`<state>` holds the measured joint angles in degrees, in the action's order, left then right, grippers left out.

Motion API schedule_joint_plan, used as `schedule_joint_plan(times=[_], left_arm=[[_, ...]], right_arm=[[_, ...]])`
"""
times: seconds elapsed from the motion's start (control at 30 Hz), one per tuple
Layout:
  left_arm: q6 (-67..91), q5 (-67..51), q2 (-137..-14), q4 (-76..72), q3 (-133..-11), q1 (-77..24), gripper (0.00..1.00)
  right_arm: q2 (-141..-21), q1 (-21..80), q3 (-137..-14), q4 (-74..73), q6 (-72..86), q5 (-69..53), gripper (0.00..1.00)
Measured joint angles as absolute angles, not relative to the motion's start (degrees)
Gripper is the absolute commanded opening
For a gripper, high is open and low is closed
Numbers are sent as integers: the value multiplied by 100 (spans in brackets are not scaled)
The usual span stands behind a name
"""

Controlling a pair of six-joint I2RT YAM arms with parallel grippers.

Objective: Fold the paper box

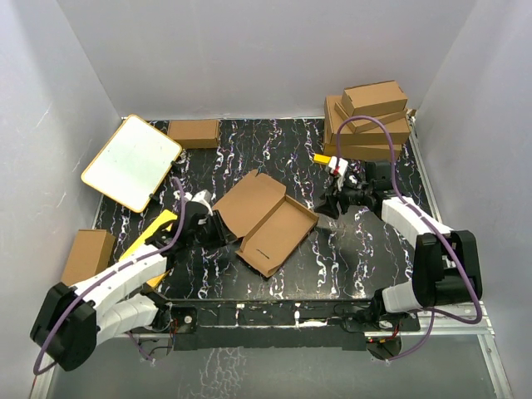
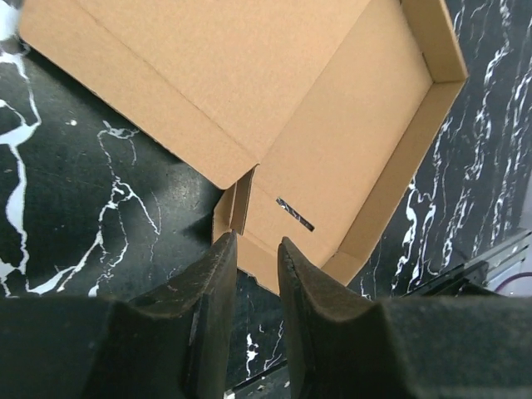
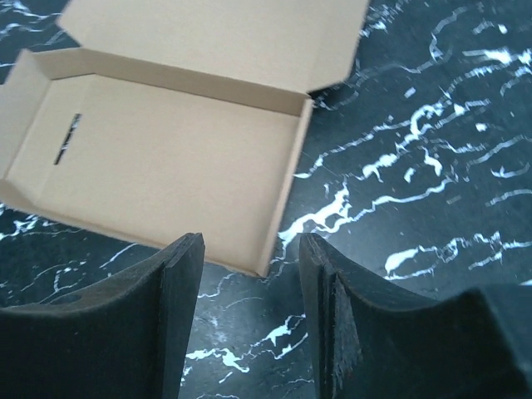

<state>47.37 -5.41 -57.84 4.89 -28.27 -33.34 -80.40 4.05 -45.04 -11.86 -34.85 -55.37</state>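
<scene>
The paper box (image 1: 268,218) lies in the middle of the black marbled table as a shallow brown tray with raised walls and its lid flap open toward the back left. My left gripper (image 1: 214,226) sits at the tray's left corner. In the left wrist view its fingers (image 2: 256,243) stand a narrow gap apart at the corner flap (image 2: 235,204), with the tray's wall showing between their tips. My right gripper (image 1: 331,204) hovers to the right of the box. In the right wrist view it (image 3: 249,241) is open and empty, near the tray's corner (image 3: 278,241).
A white board with an orange rim (image 1: 131,162) leans at the back left, with a yellow card (image 1: 154,233) under my left arm. Folded brown boxes are stacked at the back right (image 1: 370,120). One box lies at the back (image 1: 194,133) and another at the left edge (image 1: 87,256).
</scene>
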Motion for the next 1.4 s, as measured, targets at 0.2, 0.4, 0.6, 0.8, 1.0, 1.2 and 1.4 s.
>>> schedule_joint_plan(times=[0.2, 0.4, 0.6, 0.8, 1.0, 1.2, 1.4], left_arm=[[4641, -222, -6237, 499, -2987, -3712, 31], [4600, -104, -6611, 390, -3041, -3859, 33], [4532, -86, -7000, 215, -3068, -3887, 33], [4517, -91, -7118, 30, -3068, -3900, 31], [4519, -143, -7153, -113, -3074, -3918, 28], [4515, -233, -7358, -161, -3122, -3918, 25], [4477, -261, -7384, -165, -3168, -3918, 23]], right_arm=[[-8344, 401, -4501, -888, -2932, -4897, 25], [-8541, 401, -4504, -832, -2585, -4372, 16], [-8816, 401, -4571, -895, -2569, -4169, 14], [-9070, 458, -4755, -1232, -2821, -4150, 14], [-9258, 598, -4890, -1507, -3103, -4152, 14], [-9295, 714, -4950, -1883, -3509, -4257, 13], [-9299, 760, -5081, -2340, -4051, -4547, 13]])
